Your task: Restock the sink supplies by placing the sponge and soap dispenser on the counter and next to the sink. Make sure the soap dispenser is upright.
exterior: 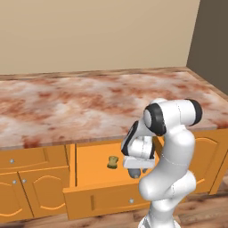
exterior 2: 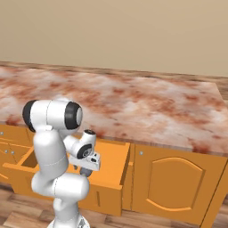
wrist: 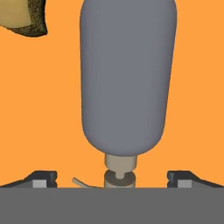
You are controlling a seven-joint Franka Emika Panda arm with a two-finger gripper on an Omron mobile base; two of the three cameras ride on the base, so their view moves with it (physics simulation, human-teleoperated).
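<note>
Pump nozzle (wrist: 119, 174) sits between the wide-apart tips of the gripper (wrist: 112, 179), soap dispenser (wrist: 127, 78) lying flat in the open drawer (exterior: 91, 167) beside the sponge (exterior: 113, 162): pickup step, next descend, clamp the body, lift to the counter (exterior: 80, 104).

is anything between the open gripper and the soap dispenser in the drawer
Nothing visible. In the hand view the soap dispenser lies on the drawer floor straight ahead of the open gripper, its pump end towards the fingertips. The sponge sits off to one side.
</note>
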